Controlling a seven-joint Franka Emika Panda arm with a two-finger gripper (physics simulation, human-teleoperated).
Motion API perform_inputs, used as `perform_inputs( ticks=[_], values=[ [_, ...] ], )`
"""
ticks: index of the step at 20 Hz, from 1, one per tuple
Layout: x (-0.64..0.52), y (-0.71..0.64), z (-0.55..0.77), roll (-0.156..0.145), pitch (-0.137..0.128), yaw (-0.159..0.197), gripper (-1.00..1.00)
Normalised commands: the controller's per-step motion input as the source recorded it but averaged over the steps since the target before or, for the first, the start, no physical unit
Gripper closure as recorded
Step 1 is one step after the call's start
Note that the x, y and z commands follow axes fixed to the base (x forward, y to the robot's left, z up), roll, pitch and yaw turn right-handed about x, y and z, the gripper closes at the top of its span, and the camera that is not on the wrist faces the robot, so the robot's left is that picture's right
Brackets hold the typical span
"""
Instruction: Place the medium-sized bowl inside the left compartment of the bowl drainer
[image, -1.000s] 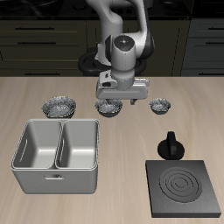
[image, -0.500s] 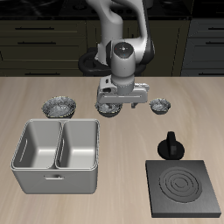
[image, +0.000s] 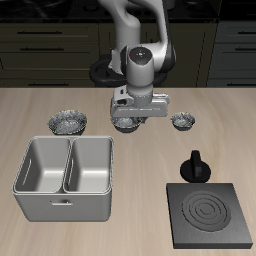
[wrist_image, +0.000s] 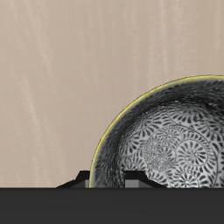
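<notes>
grey and speckled inside, the medium-sized round metal bowl (image: 126, 123) sits on the wooden tabletop (image: 140, 160) behind the light-grey two-basin bowl drainer (image: 64, 176), our gripper (image: 133, 119) low over its rim, fingers' state we cannot tell, so grasping, lifting and placing all remain.

Pale grey rounded arm (image: 128, 25), dark joints.

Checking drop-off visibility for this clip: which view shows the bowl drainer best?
The exterior view: the whole bowl drainer shows there, with both basins, the divider and the front handle. The wrist view shows none of it, only tabletop and the patterned inside of a bowl.
</notes>
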Motion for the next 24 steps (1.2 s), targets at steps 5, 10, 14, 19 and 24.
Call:
perform_inputs(
  ticks=[5, 10, 14, 19, 24],
  values=[
    [0.04, -0.06, 0.15, -0.003, -0.028, 0.024, 1.0],
    [0.05, -0.1, 0.34, -0.003, -0.052, 0.019, 1.0],
    [0.06, -0.06, 0.39, 0.005, -0.04, 0.006, 1.0],
    [0.13, -0.14, 0.54, -0.031, -0.06, 0.006, 1.0],
    [0.15, -0.11, 0.47, 0.006, -0.028, -0.019, 1.0]
  ],
)
